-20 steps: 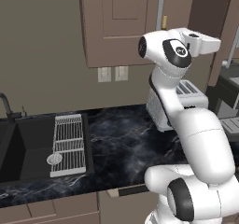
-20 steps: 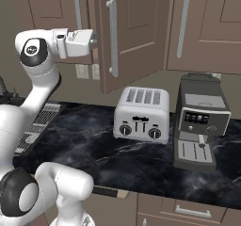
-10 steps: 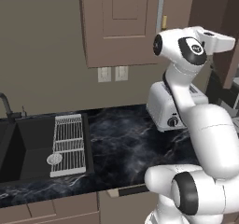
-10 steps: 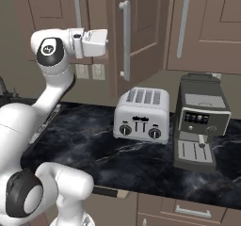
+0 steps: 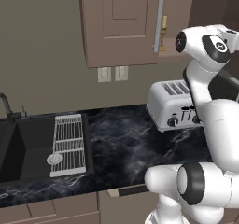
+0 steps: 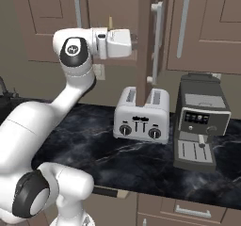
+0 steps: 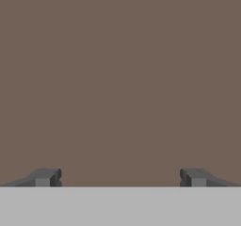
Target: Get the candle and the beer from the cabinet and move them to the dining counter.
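- Left base view: the taupe-brown wall cabinet [image 5: 123, 24] with a long silver bar handle is seen with its door swung out. One slender golden-tan candle [image 5: 164, 31] is seen upright on the cabinet's shelf, just past the door's handle edge. No brown beer bottle can be made out here. On the black marble-veined bench [image 5: 135, 146], one silver four-slot toaster [image 5: 175, 106] stands near the back edge. One black sink [image 5: 21, 146] with one white wire rack [image 5: 68, 143] lies at the left end.
- Right base view: the white arm's gripper [image 6: 135, 42] is held level, right up against the door's edge. One black-and-grey coffee machine [image 6: 200, 121] stands just beside the toaster.
- Hand view: the two dark fingertips [image 7: 44, 177] stand fully apart with nothing between them; plain brown panel lies ahead.
- Judged step: the cabinet is being opened, with neither item fetched. Next, the open jaws should keep pushing the door further open to the right.
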Motion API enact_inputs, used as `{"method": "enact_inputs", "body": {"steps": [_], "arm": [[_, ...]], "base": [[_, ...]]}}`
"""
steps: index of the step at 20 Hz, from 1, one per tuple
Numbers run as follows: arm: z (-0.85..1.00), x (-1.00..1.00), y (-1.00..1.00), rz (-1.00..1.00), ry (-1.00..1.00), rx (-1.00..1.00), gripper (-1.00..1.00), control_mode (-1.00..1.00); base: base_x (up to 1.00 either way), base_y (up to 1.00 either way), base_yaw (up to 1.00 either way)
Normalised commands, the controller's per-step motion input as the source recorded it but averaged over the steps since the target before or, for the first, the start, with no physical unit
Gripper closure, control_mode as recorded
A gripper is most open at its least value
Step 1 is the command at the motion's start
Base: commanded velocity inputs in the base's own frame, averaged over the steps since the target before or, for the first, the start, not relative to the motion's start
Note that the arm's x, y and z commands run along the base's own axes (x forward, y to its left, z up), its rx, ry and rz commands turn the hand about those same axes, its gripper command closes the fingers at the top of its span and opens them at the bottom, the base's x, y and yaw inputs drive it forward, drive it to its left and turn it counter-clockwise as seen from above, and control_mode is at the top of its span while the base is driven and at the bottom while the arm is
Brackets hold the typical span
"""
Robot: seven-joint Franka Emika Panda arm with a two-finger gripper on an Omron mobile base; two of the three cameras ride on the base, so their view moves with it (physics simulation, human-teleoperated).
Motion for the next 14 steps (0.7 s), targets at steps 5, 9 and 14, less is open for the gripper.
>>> {"method": "enact_inputs", "body": {"steps": [5,9,14], "arm": [[0.00,-0.02,-0.72,0.00,0.00,0.03,-1.00,-1.00],[0.00,0.00,-0.62,0.00,0.00,0.03,-1.00,-1.00],[0.00,0.00,-0.55,0.00,0.00,0.04,-1.00,-1.00]], "base": [[0.00,0.00,0.00],[0.00,0.00,0.00],[0.00,0.00,0.00]]}}
